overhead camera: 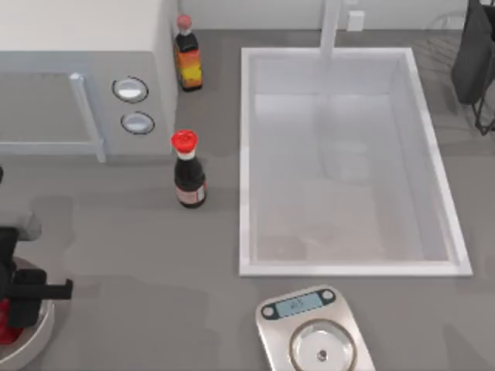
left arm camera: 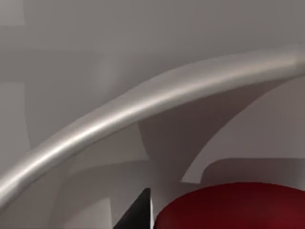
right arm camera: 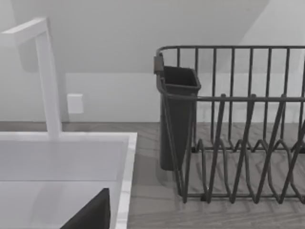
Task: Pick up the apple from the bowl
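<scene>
**A:** The left pincer (overhead camera: 9, 305) is seen lowered into the bowl (overhead camera: 42, 328) at the near left corner of the table (overhead camera: 155, 263), right over the apple (overhead camera: 8, 328). Whether its fingers are spread or closed can't be told, tbh. In the left wrist view one dark fingertip (left arm camera: 138, 212) is caught just beside the apple (left arm camera: 238, 205), with the bowl's pale rim (left arm camera: 143, 105) curving past behind.

**B:** So how much is actually done?

**A:** Not much can be called done. The apple is still sitting in the bowl, so the reach looks finished, while the grip and the lift are judged to be left.

**B:** Anything in the way?

**A:** Only the bowl wall, probably. The dark sauce bottle (overhead camera: 188, 174), the second bottle (overhead camera: 187, 58), the microwave (overhead camera: 77, 77), the sink (overhead camera: 348, 162) and the scale (overhead camera: 313, 336) are all well apart. The right arm (overhead camera: 476, 58) is parked at the far right, by the dish rack (right arm camera: 238, 124).
</scene>
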You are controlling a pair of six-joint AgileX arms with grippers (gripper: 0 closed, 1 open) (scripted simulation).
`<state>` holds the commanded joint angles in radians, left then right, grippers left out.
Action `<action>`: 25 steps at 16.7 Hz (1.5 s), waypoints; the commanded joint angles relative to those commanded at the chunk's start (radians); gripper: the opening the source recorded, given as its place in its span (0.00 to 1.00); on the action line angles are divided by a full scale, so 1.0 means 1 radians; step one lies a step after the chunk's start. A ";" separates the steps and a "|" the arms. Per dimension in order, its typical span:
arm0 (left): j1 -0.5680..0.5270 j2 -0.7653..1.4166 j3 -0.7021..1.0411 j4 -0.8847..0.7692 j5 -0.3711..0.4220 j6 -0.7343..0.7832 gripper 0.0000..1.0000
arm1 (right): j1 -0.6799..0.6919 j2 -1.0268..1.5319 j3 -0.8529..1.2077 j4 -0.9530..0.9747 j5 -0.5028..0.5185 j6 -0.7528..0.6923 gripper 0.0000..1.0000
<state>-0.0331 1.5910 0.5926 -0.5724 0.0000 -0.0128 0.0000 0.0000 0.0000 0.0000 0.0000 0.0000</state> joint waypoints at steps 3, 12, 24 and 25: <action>0.000 0.000 0.000 0.000 0.000 0.000 0.47 | 0.000 0.000 0.000 0.000 0.000 0.000 1.00; 0.000 0.000 0.000 0.000 0.000 0.000 0.00 | 0.000 0.000 0.000 0.000 0.000 0.000 1.00; 0.000 -0.114 0.204 -0.256 -0.020 0.009 0.00 | 0.000 0.000 0.000 0.000 0.000 0.000 1.00; -0.001 -0.113 0.266 -0.320 -0.020 0.008 0.00 | 0.000 0.000 0.000 0.000 0.000 0.000 1.00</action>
<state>-0.0338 1.4776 0.8585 -0.8923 -0.0204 -0.0044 0.0000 0.0000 0.0000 0.0000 0.0000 0.0000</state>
